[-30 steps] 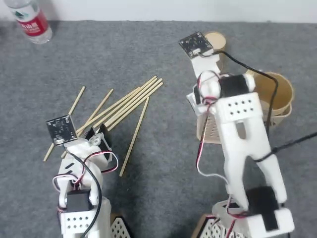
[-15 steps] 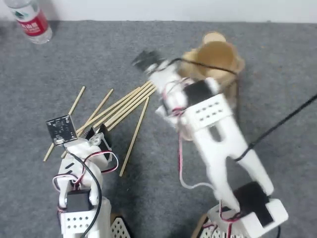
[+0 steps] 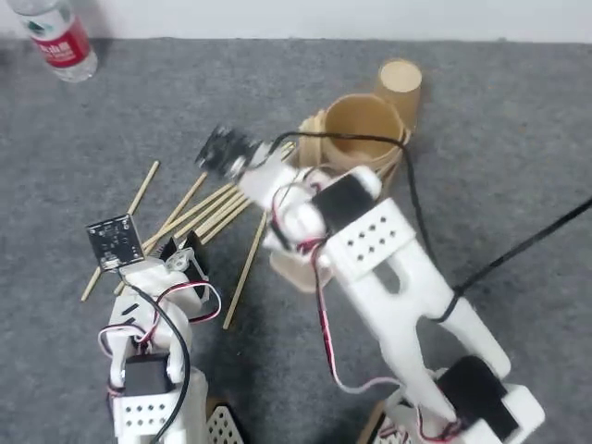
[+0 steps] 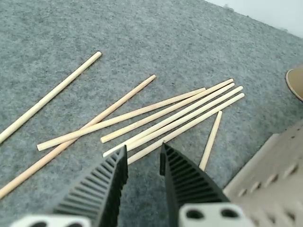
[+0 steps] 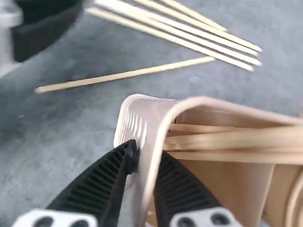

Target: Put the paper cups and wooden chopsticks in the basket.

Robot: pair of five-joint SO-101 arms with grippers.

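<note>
Several wooden chopsticks (image 3: 222,208) (image 4: 175,118) (image 5: 189,28) lie fanned on the grey carpet. My left gripper (image 3: 190,252) (image 4: 142,161) hovers over their near ends, narrowly open with nothing in it. My right gripper (image 5: 144,151) is shut on the rim of the beige perforated basket (image 3: 296,270) (image 5: 142,123) (image 4: 270,175), just right of the chopsticks. The basket holds a paper cup (image 3: 363,125) and a few chopsticks (image 5: 227,142). A second paper cup (image 3: 400,81) stands on the carpet beyond the basket.
A plastic water bottle (image 3: 55,37) lies at the far left corner. One chopstick (image 3: 248,264) lies apart, between the two arms. A black cable (image 3: 518,250) trails off to the right, where the carpet is bare.
My right arm swung left, bringing the basket and the cup inside it over to the chopsticks. The far cup stayed in place and the left arm kept still.
</note>
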